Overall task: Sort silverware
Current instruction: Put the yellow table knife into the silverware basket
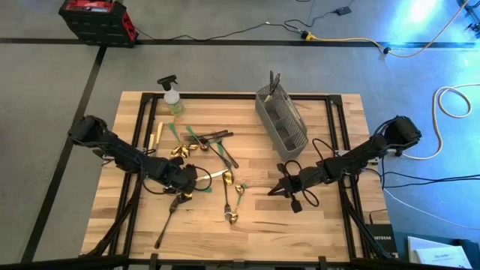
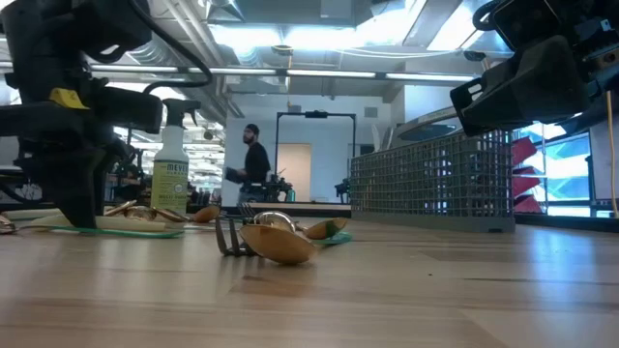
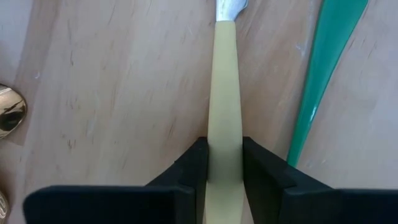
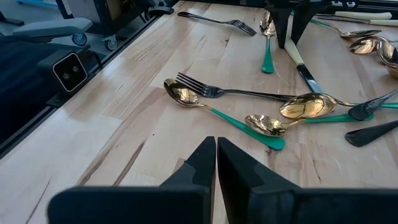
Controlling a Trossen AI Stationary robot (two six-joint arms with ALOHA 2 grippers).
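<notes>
Silverware lies scattered mid-table (image 1: 214, 161): gold spoons with green handles (image 4: 239, 121), a dark fork (image 4: 217, 92), and more pieces farther left. My left gripper (image 1: 187, 182) points down, shut on a cream-handled knife (image 3: 224, 81). A green handle (image 3: 323, 68) and a gold spoon bowl (image 3: 7, 112) lie beside it. My right gripper (image 1: 283, 187) (image 4: 216, 149) is shut on nothing, hovering over bare wood to the right of the pile. The grey mesh caddy (image 1: 281, 120) stands at the far side. My left gripper pinches the knife's cream handle (image 3: 224, 134) between its two fingers (image 3: 196, 162), coming from above and pointing down. The fingers lie along the handle, one on each long side. The knife lies on the table, its blade end (image 4: 309, 78) pointing away from the gripper.
A spray bottle (image 1: 171, 96) stands at the far left corner; a cream stick (image 1: 157, 135) lies near it. A fork (image 1: 166, 221) lies toward the near left edge. The wood in front of the right gripper (image 4: 124, 143) is bare. A person (image 2: 253, 164) stands in the room beyond.
</notes>
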